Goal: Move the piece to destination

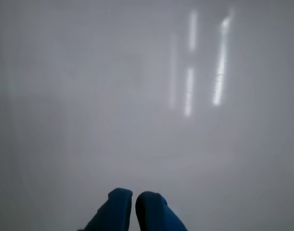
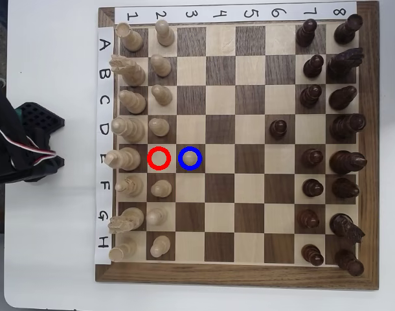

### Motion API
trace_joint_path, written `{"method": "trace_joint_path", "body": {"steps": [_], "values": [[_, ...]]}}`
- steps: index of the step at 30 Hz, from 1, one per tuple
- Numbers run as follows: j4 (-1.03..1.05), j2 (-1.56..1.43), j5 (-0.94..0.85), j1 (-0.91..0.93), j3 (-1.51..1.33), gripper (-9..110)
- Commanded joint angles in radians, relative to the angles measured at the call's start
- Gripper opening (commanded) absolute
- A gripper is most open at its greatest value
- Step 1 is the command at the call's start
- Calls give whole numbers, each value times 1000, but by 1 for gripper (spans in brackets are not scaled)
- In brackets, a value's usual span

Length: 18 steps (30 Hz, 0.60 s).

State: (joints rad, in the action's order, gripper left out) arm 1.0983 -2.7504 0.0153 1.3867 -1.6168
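In the overhead view the chessboard (image 2: pixel 239 275) lies on a white bench (image 2: pixel 48 259), with paper strips along its top and left edges carrying numbers and letters. The pale pieces fill the two columns at the left and the dark brown pieces stand at the right. One dark pawn (image 2: pixel 278 128) is set forward of its row, in column 6.

The piece (image 2: pixel 190 158), a pale cream pawn seen from above as a round head, stands in row E, column 3, one square out from the pale pawn column. It sits inside the blue ring that marks the destination (image 2: pixel 190 146), a dark square, and looks centred there. Just beside it on the left, a red ring (image 2: pixel 159 149) marks the light square in column 2; a faint round patch shows within that ring, but I cannot tell what it is.

The arm (image 2: pixel 26 146), black with red and white wires, is at the left edge of the overhead view, over the bench and well apart from the board; its tip is not clear there.

In the wrist view the end effector (image 1: pixel 134 202) enters from the bottom edge. Its two blue fingertips (image 1: pixel 119 199) are clenched side by side with only a thin dark seam between them, and they grasp nothing. Beyond them is a blurred grey-white surface with a few bright vertical streaks of reflected light (image 1: pixel 220 62) at the upper right; neither the board nor any piece appears in this view.
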Motion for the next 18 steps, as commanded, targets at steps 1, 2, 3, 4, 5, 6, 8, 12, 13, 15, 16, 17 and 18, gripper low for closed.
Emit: {"method": "trace_joint_path", "body": {"steps": [1,2,3,4,5,6,8,12,13,15,16,17,18], "values": [[-239,-193,-72,117,-509,0],[-242,-198,-72,114,-555,0],[-244,-202,-71,109,-600,0],[-245,-202,-63,97,-637,0],[-244,-204,-54,92,-673,0],[-241,-209,-44,89,-709,0],[-252,-225,-31,72,-788,0],[-268,-247,17,54,-930,0],[-275,-262,26,52,-968,0],[-267,-301,18,55,-1037,0],[-259,-314,17,57,-1068,0],[-255,-334,11,61,-1101,0],[-247,-360,5,66,-1134,0]]}}
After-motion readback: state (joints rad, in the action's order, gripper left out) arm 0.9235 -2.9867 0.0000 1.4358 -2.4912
